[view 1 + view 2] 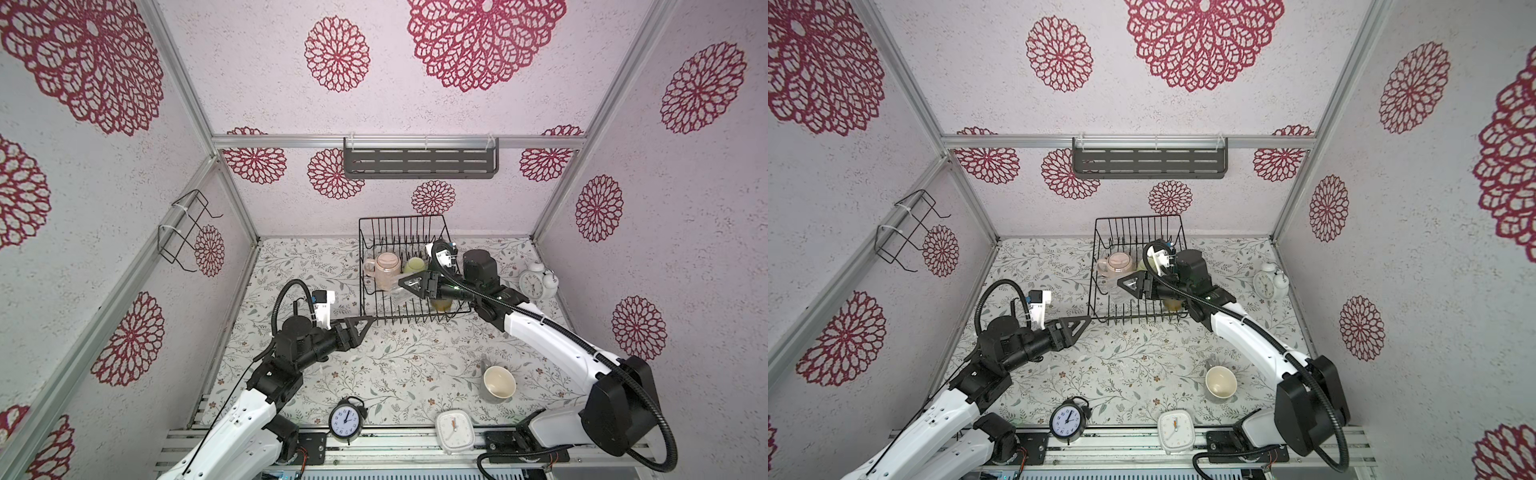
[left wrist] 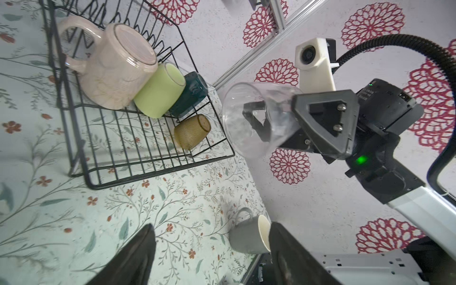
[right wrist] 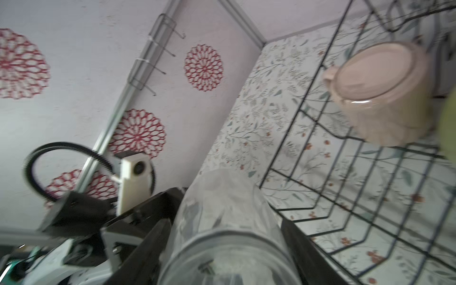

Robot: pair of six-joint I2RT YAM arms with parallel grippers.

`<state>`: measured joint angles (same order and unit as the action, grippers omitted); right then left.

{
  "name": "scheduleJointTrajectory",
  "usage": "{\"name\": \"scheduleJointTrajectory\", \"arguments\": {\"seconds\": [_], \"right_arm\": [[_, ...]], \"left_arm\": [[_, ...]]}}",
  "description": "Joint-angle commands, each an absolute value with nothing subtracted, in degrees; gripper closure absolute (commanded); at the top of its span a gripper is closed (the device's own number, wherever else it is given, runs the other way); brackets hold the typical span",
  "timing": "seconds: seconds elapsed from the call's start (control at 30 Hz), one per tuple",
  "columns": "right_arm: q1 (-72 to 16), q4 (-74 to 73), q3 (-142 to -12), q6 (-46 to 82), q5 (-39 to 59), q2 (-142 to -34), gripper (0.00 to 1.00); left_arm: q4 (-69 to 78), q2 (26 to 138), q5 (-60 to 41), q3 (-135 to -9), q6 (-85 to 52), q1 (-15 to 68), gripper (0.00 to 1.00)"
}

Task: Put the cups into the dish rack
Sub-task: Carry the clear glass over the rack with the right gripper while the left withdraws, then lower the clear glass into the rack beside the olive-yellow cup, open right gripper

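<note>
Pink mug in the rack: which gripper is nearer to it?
Right. The right gripper, shut on the clear glass, is over the dish rack just beside the pink mug; the left gripper, open, is outside the rack's near-left corner.

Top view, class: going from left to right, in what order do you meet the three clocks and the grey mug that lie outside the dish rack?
black alarm clock → white square clock → grey mug → white twin-bell alarm clock
</note>
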<state>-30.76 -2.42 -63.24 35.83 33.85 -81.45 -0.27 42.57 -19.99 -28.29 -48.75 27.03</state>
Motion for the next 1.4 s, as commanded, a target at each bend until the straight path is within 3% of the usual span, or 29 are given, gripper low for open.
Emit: {"name": "scheduleJointTrajectory", "arguments": {"seconds": [0.0,0.13,0.5,0.57,0.93,1.37], "right_arm": [[-30.4,2.4,-65.3,25.8,20.8,-82.9,0.37],[-30.4,5.6,-68.1,20.9,11.6,-86.9,0.37],[-31.6,12.6,-77.6,13.9,-2.5,-97.6,0.39],[-32.1,14.8,-79.8,13.2,-4.0,-99.7,0.39],[-34.9,16.4,-80.0,11.4,-8.2,-104.1,0.39],[-37.3,17.4,-78.3,11.9,-11.2,-107.2,0.39]], "left_arm": [[-5.1,41.0,-17.5,-27.5,-46.4,26.3,0.23],[-6.0,39.6,-18.7,-26.5,-45.8,26.1,0.27],[-15.9,34.5,-12.0,-27.0,-43.2,25.6,0.23],[-18.5,33.8,-10.0,-27.5,-43.1,25.6,0.02],[-30.8,33.4,6.7,-29.2,-44.6,25.5,0.03],[-29.7,37.5,7.8,-29.7,-45.0,25.4,0.03]]}}
